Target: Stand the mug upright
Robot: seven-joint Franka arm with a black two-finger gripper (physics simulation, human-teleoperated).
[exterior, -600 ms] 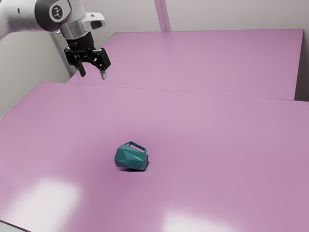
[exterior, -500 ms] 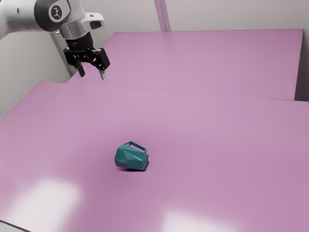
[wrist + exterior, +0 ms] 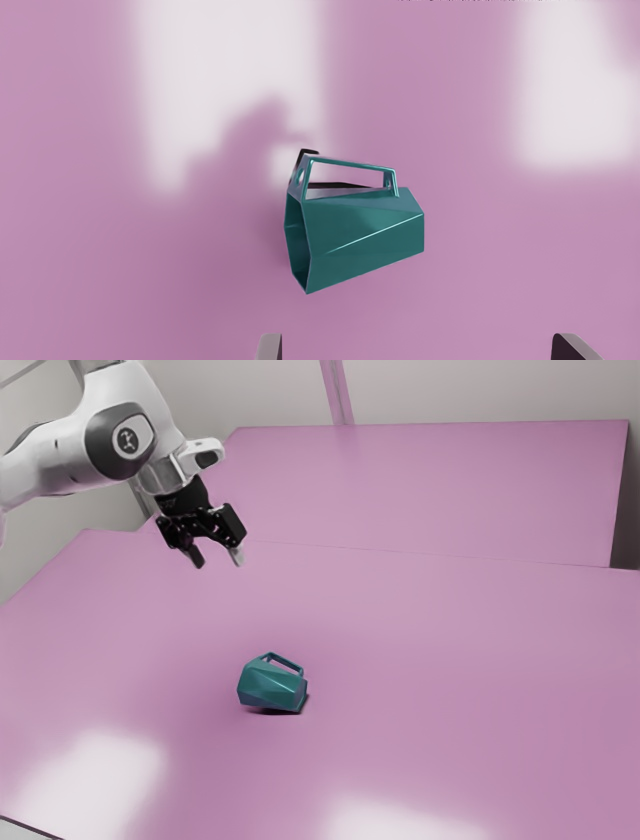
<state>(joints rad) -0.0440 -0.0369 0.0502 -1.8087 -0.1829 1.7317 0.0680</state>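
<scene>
In the exterior view, the black gripper (image 3: 217, 561), lower and farther toward the exterior view's right than before, hangs well apart from the teal mug (image 3: 272, 687), lying unmoved on its side on the pink table (image 3: 450, 650). In the wrist view, the fingers (image 3: 270, 348) stand wide apart.

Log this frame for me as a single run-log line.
mug: on its side on table, handle uppermost | gripper: open, empty, above table, clear of mug | upright: not yet
</scene>
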